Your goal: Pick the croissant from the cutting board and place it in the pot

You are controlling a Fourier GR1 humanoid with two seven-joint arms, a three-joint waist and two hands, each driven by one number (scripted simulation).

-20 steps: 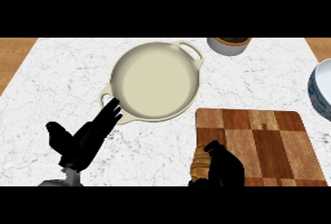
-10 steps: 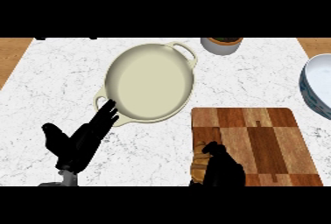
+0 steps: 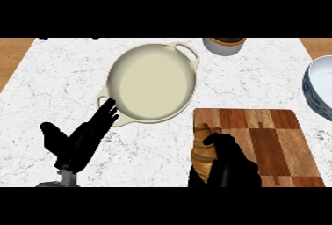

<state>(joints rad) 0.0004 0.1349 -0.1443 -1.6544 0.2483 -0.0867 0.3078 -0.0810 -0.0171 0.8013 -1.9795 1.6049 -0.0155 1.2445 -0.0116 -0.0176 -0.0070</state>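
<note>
Head view, looking steeply down on a white marbled counter top [image 3: 259, 92] with wooden surface showing at its far left and right corners. Golden-brown crescent croissant [image 3: 203, 151] is held up over the left part of a striped brown wooden cutting board [image 3: 272, 140], near the board's left edge and close to the lower edge of the view. The black right hand [image 3: 228, 163] is on the croissant from the right side, its fingers curled over the pastry and hiding the lower right part of it; the croissant looks to be lifted off the board.

A cream-coloured oval pot with two small side handles [image 3: 152, 82] stands on the counter up and to the left of the board, apart from it, its inside bare. The black left hand [image 3: 79, 141] shows at the lower left with fingers straight and spread, holding nothing; its fingertips [image 3: 107, 110] reach the pot's lower left handle, whether touching cannot be told.

At the top edge, right of the pot, sits a small grey cup with dark contents [image 3: 224, 44]. A pale blue-rimmed round bowl [image 3: 319, 85] is cut off by the right edge.
</note>
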